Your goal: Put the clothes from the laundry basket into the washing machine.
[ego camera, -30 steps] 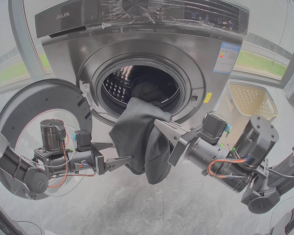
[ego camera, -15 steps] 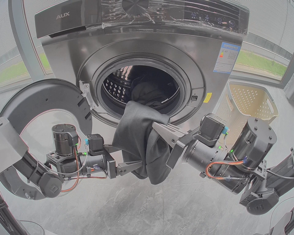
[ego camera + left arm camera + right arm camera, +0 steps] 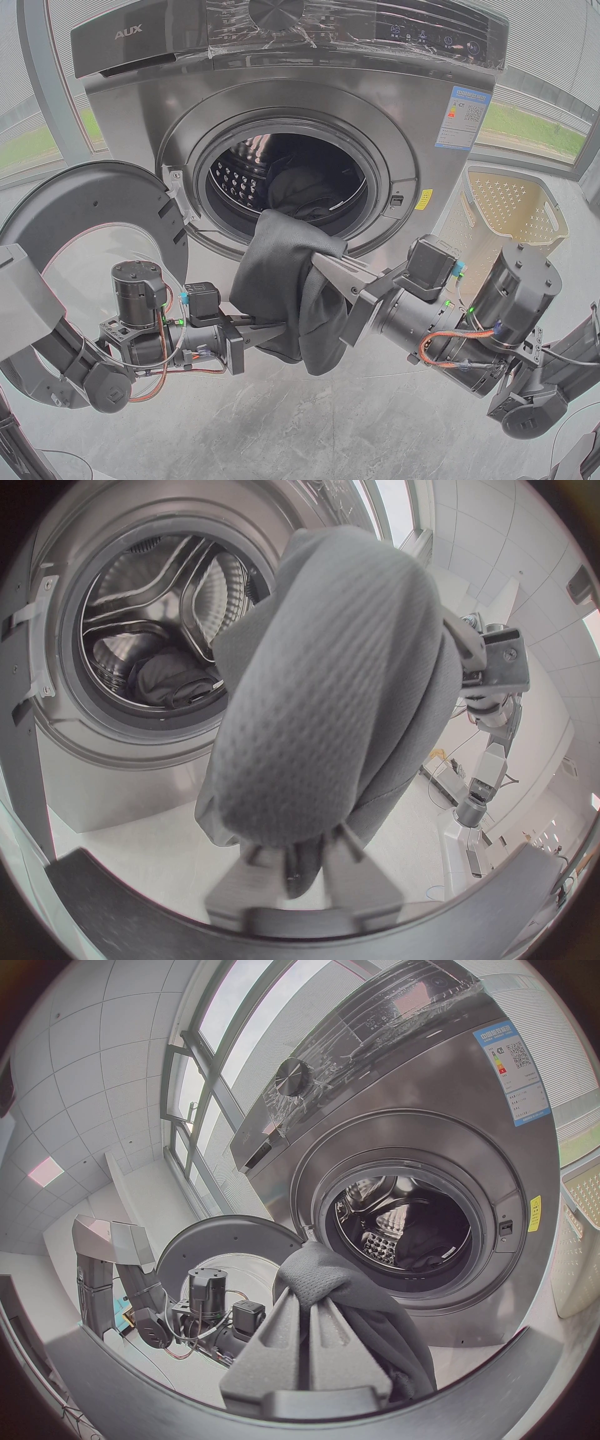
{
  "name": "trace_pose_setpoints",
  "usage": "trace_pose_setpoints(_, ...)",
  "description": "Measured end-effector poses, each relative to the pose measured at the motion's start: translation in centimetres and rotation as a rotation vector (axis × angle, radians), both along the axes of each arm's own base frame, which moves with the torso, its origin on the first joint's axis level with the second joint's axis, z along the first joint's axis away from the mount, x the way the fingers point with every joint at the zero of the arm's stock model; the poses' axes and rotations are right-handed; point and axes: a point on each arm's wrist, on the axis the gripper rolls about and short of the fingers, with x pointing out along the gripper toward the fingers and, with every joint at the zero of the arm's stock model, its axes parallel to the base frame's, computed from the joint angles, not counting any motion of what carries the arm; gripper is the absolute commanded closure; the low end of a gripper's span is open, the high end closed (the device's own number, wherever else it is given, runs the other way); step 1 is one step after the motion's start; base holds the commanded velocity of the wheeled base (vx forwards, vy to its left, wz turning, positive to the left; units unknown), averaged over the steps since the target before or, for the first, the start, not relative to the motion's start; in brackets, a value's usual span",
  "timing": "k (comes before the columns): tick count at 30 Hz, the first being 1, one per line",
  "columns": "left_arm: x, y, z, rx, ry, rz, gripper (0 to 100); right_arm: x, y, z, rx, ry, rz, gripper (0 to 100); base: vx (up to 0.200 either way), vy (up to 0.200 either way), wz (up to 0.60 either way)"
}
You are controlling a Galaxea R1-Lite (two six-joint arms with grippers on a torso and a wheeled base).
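**Dark garment held by the right claw, the left one closing on it, at the washer's mouth**

A dark grey knitted garment [image 3: 281, 275] hangs in the air just in front of the lower lip of the round opening of the silver-grey front-loading washing machine [image 3: 400, 125], outside the drum. The right gripper [image 3: 322, 257] comes in from the right, and its two fingers are pressed together on the garment's upper fold. The cloth drapes over the fingertips and falls in a long loop below them. The left gripper [image 3: 280, 327] comes in from the left, lower down. In the left wrist view a lower fold of the cloth sits between its fingers [image 3: 356, 874], which are still closing.

Inside the steel drum lies a second dark piece of clothing [image 3: 300, 187], resting on the drum's floor. The machine's round grey door with a glass centre [image 3: 81, 200] is swung wide open on the left, behind the left arm. A cream perforated plastic laundry basket [image 3: 519, 200] stands on the grey stone-look floor [image 3: 300, 425], just to the right of the machine, behind the right arm.
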Motion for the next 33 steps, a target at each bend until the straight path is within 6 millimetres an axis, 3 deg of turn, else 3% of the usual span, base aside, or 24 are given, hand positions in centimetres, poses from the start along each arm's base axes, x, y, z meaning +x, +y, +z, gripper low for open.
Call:
trace_pose_setpoints(5,-1.3,0.3,0.2,-0.029,-0.03,-0.003,100,0.2,0.0,-0.2,-0.006,0.004,-0.004,100,0.0,0.0,0.0)
trace_pose_setpoints(13,-5.5,1.4,1.4,-0.077,-0.087,0.008,100,0.8,0.2,-1.1,-0.024,0.011,-0.017,100,0.0,0.0,0.0)
trace_pose_setpoints(14,-6.3,1.5,1.9,-0.088,-0.099,0.009,100,1.0,0.2,-1.3,-0.02,0.006,-0.019,0,0.0,0.0,0.0)
trace_pose_setpoints(22,-9.1,1.4,3.8,-0.148,-0.145,-0.019,100,1.3,1.0,-3.7,-0.071,0.012,-0.015,0,0.0,0.0,0.0)
trace_pose_setpoints(33,-7.6,0.8,6.0,-0.228,-0.205,0.156,100,0.4,-0.6,-6.8,-0.15,0.054,-0.026,0,0.0,0.0,0.0)
